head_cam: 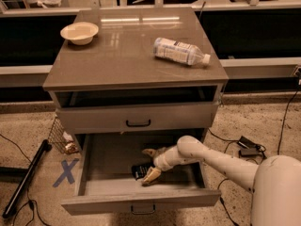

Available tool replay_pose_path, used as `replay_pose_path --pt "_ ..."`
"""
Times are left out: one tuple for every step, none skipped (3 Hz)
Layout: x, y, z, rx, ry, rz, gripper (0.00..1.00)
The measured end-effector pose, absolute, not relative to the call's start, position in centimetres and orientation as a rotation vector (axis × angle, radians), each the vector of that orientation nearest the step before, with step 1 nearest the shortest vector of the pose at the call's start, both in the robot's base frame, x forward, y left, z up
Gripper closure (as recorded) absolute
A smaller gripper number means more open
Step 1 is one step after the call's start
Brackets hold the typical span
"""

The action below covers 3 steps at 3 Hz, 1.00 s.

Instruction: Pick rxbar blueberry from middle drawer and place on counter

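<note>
The middle drawer (94, 160) is pulled out at the bottom of the cabinet. The rxbar blueberry (139, 171), a small dark flat bar, lies on the drawer floor near the middle. My gripper (150, 164) reaches down into the drawer from the right. It is open, with one tan finger (149, 152) behind the bar and the other finger (151, 176) at the bar's front right edge. The bar still rests on the drawer floor. The counter (127, 55) is the glossy grey-brown top of the cabinet.
A cream bowl (79, 32) stands at the counter's back left. A clear water bottle (180, 51) lies on its side at the right. The handled drawer front (136, 117) above is shut. A wire basket (61, 138), a black pole (26, 178) and a blue tape X (66, 172) are on the floor at the left.
</note>
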<state>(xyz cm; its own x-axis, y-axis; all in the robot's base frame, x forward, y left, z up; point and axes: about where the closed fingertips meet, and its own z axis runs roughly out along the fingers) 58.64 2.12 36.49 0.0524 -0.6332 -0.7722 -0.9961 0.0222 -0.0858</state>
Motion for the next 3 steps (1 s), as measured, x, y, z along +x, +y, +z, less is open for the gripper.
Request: replay_pose_path --pt "58.85 1.71 35.89 -1.69 1.66 0.701 0.37" --pt "58.92 1.22 35.13 -1.694 1.673 0.701 0.6" --pt "58.92 1.22 35.51 -1.694 1.673 0.701 0.83"
